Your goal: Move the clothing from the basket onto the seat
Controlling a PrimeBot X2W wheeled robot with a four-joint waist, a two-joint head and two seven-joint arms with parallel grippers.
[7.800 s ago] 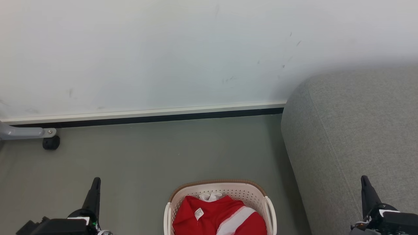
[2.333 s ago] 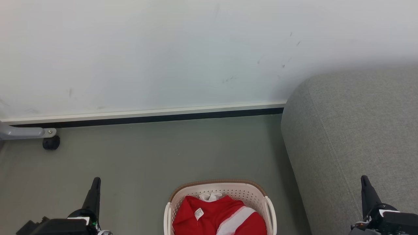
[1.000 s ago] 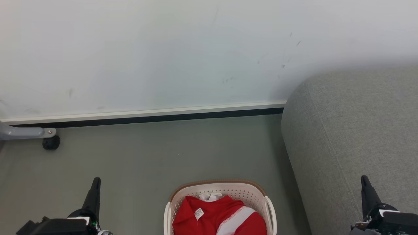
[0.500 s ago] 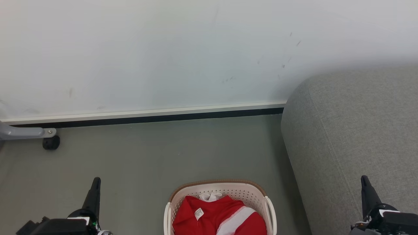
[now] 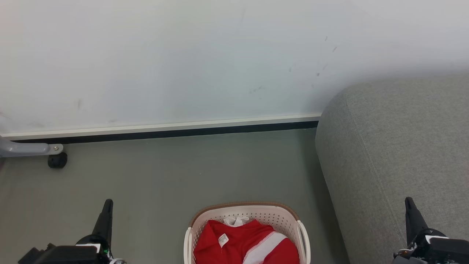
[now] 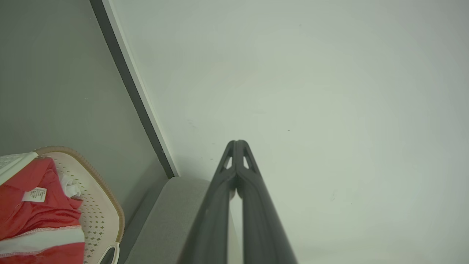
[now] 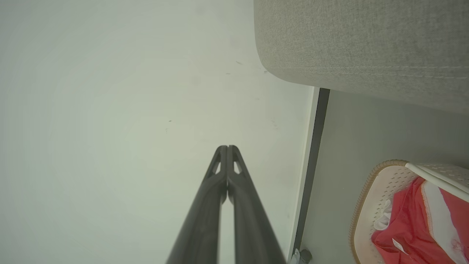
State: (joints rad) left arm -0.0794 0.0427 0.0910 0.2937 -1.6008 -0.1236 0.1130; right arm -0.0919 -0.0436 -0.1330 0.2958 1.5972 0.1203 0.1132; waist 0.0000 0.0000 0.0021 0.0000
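Red clothing (image 5: 242,244) with white stripes and a small white neck label fills the cream basket (image 5: 243,211) at the bottom centre of the head view. The same clothing (image 6: 34,216) and basket (image 6: 99,216) appear at the lower left of the left wrist view, and the clothing (image 7: 414,227) and basket (image 7: 370,205) at the lower right of the right wrist view. The grey seat (image 5: 395,146) rises to the right of the basket. My left gripper (image 5: 107,203) is shut and empty left of the basket. My right gripper (image 5: 408,201) is shut and empty over the seat's arm.
A white wall (image 5: 183,55) with a dark skirting strip (image 5: 165,132) runs behind the grey floor (image 5: 183,168). A grey frame leg with a black castor (image 5: 57,160) stands at the far left.
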